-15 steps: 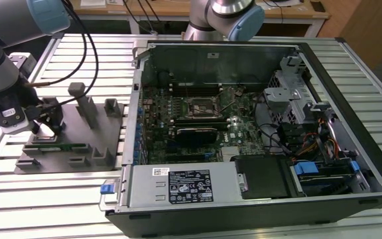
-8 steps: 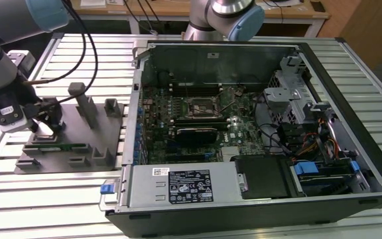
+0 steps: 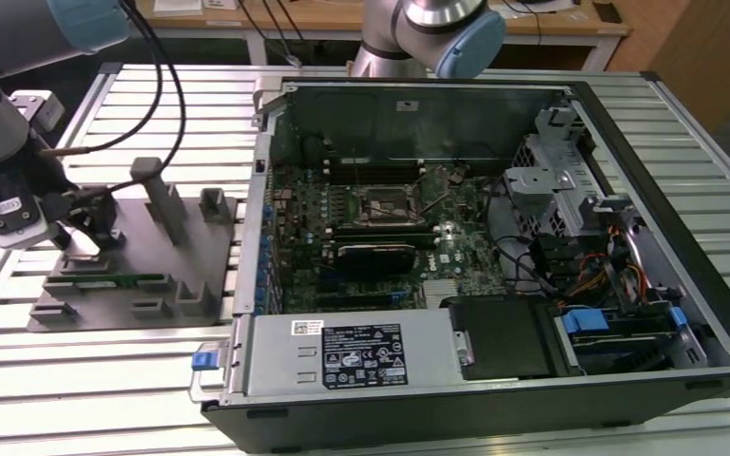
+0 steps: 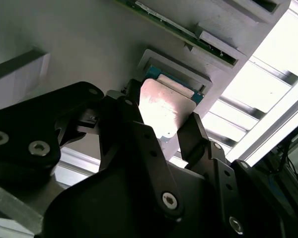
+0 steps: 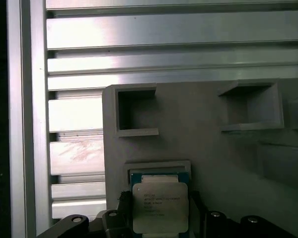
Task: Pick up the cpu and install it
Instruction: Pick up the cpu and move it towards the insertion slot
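In the second wrist view, your gripper [image 4: 163, 118] has its two dark fingers [image 4: 126, 116] drawn in against opposite edges of the cpu [image 4: 165, 105]. They look to be touching it, so take it as gripped. The chip sits just over its shallow nest [image 4: 151, 58] on the grey fixture plate [image 4: 79, 34].

In the first wrist view you have one cpu [image 5: 160, 207], silver plate up, overlapping the near part of that one nest [image 5: 158, 165]. Beyond it are two empty square pockets [image 5: 136, 113] in the plate. The slatted tabletop [image 5: 74, 119] lies alongside.

In the exterior view, the gripper [image 3: 80, 236] is down at the plate [image 3: 149, 249], on the exterior view's left. One green memory stick [image 3: 122, 280] lies near it. The one dark socket [image 3: 384, 201] sits well apart, inside the open computer case [image 3: 710, 285].

Treat the chip as light, stiff and thin. Its metal top is slick, and its underside is probably delicate. Hold it by the side edges only, level and with modest squeeze.
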You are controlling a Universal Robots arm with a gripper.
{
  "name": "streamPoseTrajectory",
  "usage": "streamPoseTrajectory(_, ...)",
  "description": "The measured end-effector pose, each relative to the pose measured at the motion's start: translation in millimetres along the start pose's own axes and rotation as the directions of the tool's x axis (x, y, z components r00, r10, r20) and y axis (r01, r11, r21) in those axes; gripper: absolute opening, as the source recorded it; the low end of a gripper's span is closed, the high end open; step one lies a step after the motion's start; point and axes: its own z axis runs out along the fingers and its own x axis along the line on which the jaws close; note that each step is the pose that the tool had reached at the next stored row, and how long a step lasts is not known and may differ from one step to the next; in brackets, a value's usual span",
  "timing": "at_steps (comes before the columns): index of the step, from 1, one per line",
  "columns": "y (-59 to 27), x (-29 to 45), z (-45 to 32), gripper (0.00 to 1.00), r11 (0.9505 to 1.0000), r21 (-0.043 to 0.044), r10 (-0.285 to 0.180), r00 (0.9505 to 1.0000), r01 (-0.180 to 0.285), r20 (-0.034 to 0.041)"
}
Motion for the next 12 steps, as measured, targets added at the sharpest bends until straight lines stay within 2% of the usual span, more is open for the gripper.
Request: streamPoseTrajectory(12, 1.0, -0.5, -17.0, 0.55, 1.0000, -0.0014, 0.000, 1.0000, 0.000, -0.0002)
